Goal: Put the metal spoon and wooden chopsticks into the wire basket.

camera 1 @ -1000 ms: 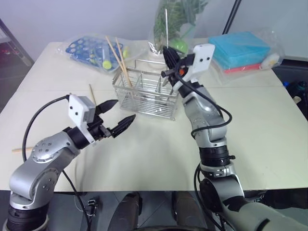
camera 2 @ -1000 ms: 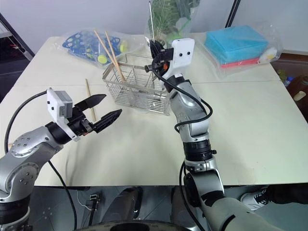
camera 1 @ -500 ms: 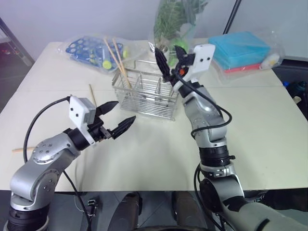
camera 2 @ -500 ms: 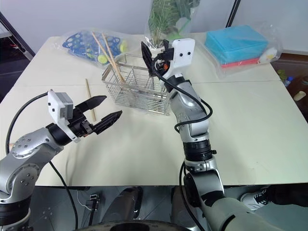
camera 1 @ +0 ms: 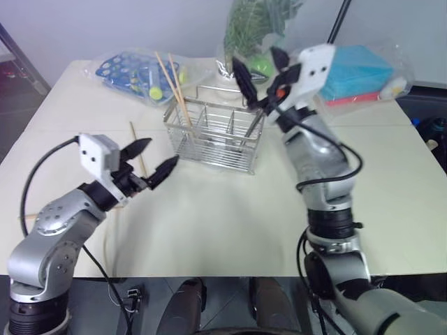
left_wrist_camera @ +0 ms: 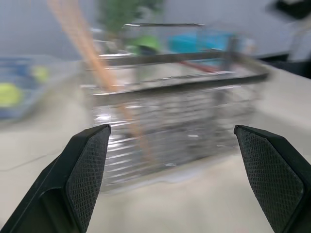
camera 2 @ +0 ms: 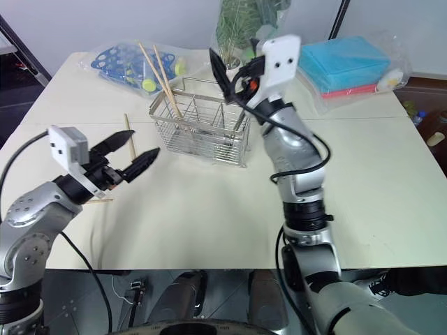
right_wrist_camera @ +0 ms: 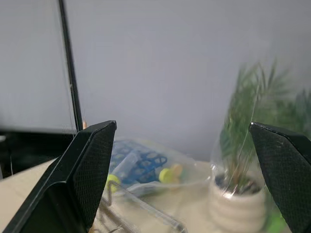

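The wire basket [camera 1: 213, 136] stands at the table's middle back. Two wooden chopsticks [camera 1: 174, 84] lean upright in its left compartment. A slim silver handle, which I take for the metal spoon [camera 1: 255, 127], leans in the right-end compartment. My right gripper [camera 1: 260, 66] hangs open above the basket's right end with nothing between its fingers. My left gripper [camera 1: 152, 159] is open and empty, left of the basket, pointing at it. One loose chopstick [camera 2: 128, 132] lies on the table just behind the left gripper. Another chopstick [camera 2: 98, 201] pokes out from under the left arm.
Three clear bags lie along the table's back: a blue rack [camera 1: 133, 70] at left, a green plant [camera 1: 255, 28] behind the basket, a cyan box [camera 1: 356, 70] at right. The left wrist view faces the basket [left_wrist_camera: 180, 126] close up.
My right gripper has opened, let go of the spoon it held upright, and risen to the right. The spoon's handle no longer stands above the gripper. My left gripper has shifted left.
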